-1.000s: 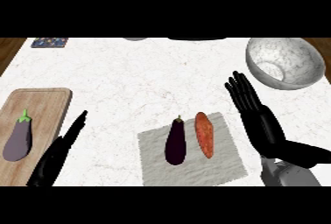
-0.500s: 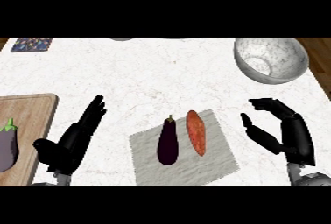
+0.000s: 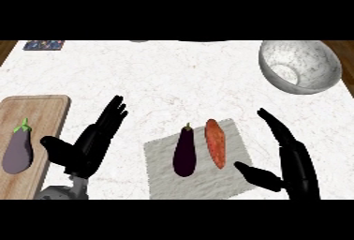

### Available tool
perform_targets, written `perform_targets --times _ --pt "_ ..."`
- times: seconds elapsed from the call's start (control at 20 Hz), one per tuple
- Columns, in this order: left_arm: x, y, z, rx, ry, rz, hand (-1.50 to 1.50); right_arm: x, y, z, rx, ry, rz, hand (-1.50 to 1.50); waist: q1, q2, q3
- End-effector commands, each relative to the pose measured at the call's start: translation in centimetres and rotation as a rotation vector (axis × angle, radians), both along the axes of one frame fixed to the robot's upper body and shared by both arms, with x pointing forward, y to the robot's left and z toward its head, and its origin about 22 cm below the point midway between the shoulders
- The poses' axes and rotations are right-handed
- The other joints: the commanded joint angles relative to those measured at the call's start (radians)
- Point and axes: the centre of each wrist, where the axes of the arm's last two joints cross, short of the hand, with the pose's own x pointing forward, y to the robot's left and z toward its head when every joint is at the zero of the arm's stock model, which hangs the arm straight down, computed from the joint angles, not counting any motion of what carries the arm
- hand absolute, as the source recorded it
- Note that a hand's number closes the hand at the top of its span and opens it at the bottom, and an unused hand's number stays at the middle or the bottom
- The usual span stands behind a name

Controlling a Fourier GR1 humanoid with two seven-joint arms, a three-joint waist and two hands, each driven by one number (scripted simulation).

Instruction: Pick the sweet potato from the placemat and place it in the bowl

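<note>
While the orange sweet potato lies on the grey placemat beside a dark eggplant, both hands are open. The right hand is near the placemat's right edge, the left hand left of it. The metal bowl sits far upper right.

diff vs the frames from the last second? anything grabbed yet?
Nothing grabbed. The right robot hand went from raised and open beside the bowl, through a curled pose, to open with fingers straight at the right edge of the placemat. The left robot hand stayed open left of the placemat. The sweet potato and dark eggplant lie side by side on the placemat as before; the eggplant on the cutting board is unmoved.
</note>
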Motion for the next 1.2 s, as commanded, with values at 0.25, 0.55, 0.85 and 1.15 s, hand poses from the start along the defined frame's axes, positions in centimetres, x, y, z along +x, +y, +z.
perform_targets --times 0.25,0.55,0.85,1.15 --pt "1.1 -0.4 0.5 -0.022 0.017 -0.014 0.00 0.5 2.3 5.2 -0.340 0.315 -0.176 -1.50 0.021 0.000 0.000" --pt "2.0 -0.4 0.3 -0.020 0.008 -0.035 0.00 1.7 8.3 8.2 -0.353 0.539 -0.199 -1.50 0.042 0.008 0.005" --pt "1.1 -0.1 -0.6 -0.019 0.001 -0.028 0.00 4.4 10.0 8.1 -0.370 0.671 -0.264 -1.50 0.043 0.007 0.006" --pt "1.7 0.2 0.8 -0.022 0.015 -0.033 0.00 6.6 10.4 6.8 -0.406 0.790 -0.282 -1.50 0.039 0.005 0.007"
